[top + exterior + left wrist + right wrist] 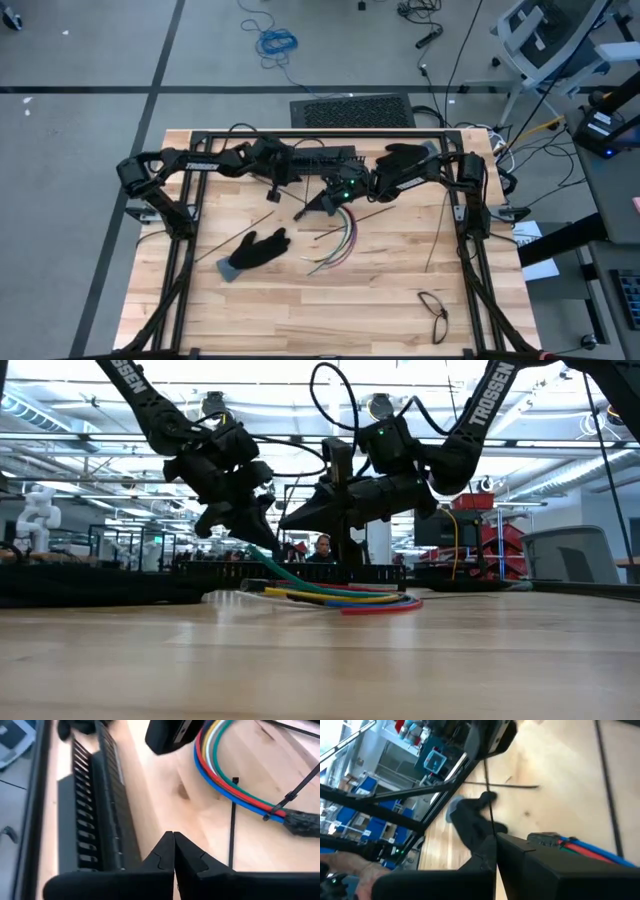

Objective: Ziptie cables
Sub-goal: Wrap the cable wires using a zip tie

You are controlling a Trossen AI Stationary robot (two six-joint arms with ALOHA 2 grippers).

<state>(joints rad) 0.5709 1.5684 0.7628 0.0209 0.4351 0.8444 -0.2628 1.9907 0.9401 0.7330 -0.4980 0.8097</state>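
At the far centre of the table (300,320), the left gripper (173,851) was positioned above the wood with its fingers pressed fully together and a thin black strip held between them. The long black slotted bar (92,810) lay just beside it, along the table's far edge. The right gripper (492,855) was found close by, at about five o'clock from the left one in the high view, its fingers likewise closed, with a thin black strip (490,817) running out from between them. The cables (340,240) were bundled under the right gripper and fanned toward six o'clock across the table. A black glove (255,250) lay at about seven o'clock from the grippers, and a pair of glasses (433,310) rested near the front right corner.
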